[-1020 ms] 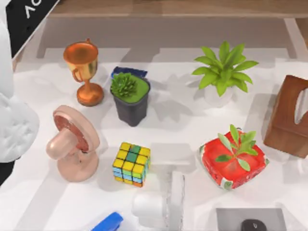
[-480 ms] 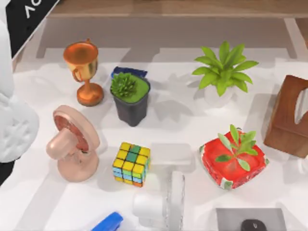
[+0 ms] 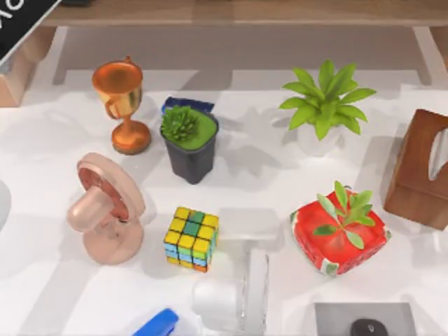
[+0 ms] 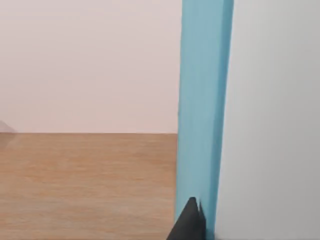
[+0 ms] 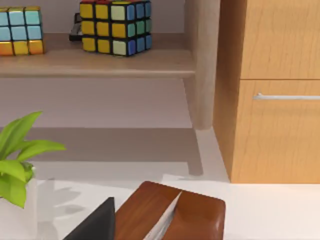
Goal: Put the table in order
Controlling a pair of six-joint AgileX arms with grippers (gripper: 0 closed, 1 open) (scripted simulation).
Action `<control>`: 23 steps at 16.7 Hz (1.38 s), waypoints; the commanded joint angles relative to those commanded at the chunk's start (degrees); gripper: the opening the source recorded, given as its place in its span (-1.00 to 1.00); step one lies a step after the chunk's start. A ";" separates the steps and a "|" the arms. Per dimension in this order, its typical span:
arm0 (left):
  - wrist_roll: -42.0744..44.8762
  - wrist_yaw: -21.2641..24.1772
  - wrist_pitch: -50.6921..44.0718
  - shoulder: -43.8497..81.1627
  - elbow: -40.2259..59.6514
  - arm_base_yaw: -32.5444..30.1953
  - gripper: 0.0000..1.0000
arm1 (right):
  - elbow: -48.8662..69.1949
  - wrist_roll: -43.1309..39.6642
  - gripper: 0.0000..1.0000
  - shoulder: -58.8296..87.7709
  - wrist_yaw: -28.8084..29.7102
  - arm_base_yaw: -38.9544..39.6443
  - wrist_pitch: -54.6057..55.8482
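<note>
The white table [image 3: 269, 183] carries a copper trophy [image 3: 122, 105], a black pot with a succulent [image 3: 190, 143], a leafy plant in a white pot [image 3: 323, 105], a pink fan [image 3: 105, 210], a colour cube [image 3: 191, 239], a red watermelon-patterned pot [image 3: 339, 234] and a white fan [image 3: 234, 299]. A black part of my left arm [image 3: 17, 19] crosses the far left corner. In the left wrist view one dark fingertip [image 4: 189, 225] touches an upright blue slab [image 4: 202, 115] over a wooden board [image 4: 85, 185]. In the right wrist view a dark fingertip [image 5: 95, 224] sits near the brown tissue box [image 5: 175, 212].
The tissue box [image 3: 423, 168] stands at the right edge. At the front lie a blue object [image 3: 157, 323] and a grey pad with a black mouse [image 3: 364, 320]. Behind the table, a wooden shelf [image 5: 95, 62] holds two colour cubes [image 5: 117, 25], beside a drawer cabinet [image 5: 275, 90].
The white bulk of my left arm has left the top view's left edge, and its black part has shifted up toward the corner. The objects on the table have not moved.
</note>
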 joint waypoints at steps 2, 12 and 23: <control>0.05 -0.65 0.81 -1.49 -1.53 -0.62 -1.00 | 0.00 0.00 1.00 0.00 0.00 0.00 0.00; 5.21 1.17 5.80 -8.60 -4.20 7.80 -1.00 | 0.00 0.00 1.00 0.00 0.00 0.00 0.00; 38.26 14.87 20.06 -17.82 -36.06 48.96 -1.00 | 0.00 0.00 1.00 0.00 0.00 0.00 0.00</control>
